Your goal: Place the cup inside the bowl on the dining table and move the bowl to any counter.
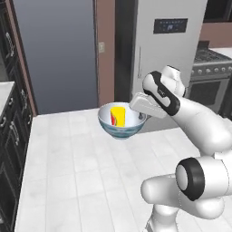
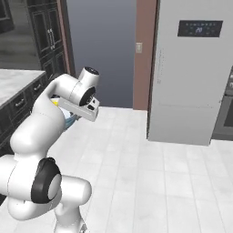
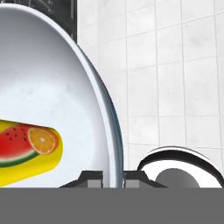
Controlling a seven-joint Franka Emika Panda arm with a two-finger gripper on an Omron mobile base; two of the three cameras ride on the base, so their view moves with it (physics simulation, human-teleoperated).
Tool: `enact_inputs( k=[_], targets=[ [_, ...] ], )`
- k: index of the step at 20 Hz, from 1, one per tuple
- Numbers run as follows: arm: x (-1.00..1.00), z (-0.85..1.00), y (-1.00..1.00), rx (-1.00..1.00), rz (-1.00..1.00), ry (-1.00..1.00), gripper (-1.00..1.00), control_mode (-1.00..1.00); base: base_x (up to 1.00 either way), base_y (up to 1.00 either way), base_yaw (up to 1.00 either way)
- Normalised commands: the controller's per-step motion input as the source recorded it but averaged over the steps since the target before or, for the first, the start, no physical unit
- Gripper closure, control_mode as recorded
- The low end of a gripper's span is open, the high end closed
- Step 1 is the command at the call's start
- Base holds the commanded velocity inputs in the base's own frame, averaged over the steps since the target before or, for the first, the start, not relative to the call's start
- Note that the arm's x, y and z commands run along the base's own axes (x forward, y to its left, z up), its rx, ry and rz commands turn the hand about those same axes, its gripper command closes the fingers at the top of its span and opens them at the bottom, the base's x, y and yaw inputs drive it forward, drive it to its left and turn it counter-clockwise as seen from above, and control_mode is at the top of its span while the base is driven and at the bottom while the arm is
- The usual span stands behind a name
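Observation:
The pale blue-grey bowl [image 1: 121, 128] hangs in the air above the tiled floor, and the yellow cup [image 1: 118, 116] lies tilted inside it. My gripper [image 1: 141, 116] is shut on the bowl's right rim. In the hand view the bowl's rim [image 3: 110, 131] passes between my fingertips [image 3: 92, 178], with the gripper [image 3: 113, 178] pinching it; the cup [image 3: 30, 153] with its fruit picture rests on the white inside. From the right base view, my arm covers most of the bowl [image 2: 69, 121]. A marble counter [image 2: 16, 82] over dark cabinets stands to the left. The dining table is out of view.
A steel fridge [image 2: 191, 77] stands ahead on the right, with a stove [image 1: 210, 68] beyond it. A grey doorway [image 1: 56, 54] lies straight ahead. Dark cabinets [image 1: 11, 136] line the left side. White floor tiles [image 1: 81, 172] stretch below the bowl.

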Motion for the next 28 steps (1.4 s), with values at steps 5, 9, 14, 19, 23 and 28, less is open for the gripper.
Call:
enact_inputs(
  k=[5, 9, 14, 19, 23, 28],
  targets=[
    [0.0, 0.0, 0.0, 0.0, 0.0, 0.0, 1.0, 1.0, 0.92, 0.35, 0.0],
    [0.0, 0.0, 0.0, 0.0, 0.0, 0.0, 1.0, 1.0, 0.96, 0.35, 0.0],
    [0.0, 0.0, 0.0, 0.0, 0.0, 0.0, 1.0, 1.0, 0.99, 0.34, 0.0],
    [0.0, 0.0, 0.0, 0.0, 0.0, 0.0, 1.0, 1.0, 0.99, 0.32, 0.0],
    [0.0, 0.0, 0.0, 0.0, 0.0, 0.0, 1.0, 1.0, 0.7, 0.17, 0.0],
    [0.0, 0.0, 0.0, 0.0, 0.0, 0.0, 1.0, 1.0, 0.31, 0.21, 0.09]
  ],
)
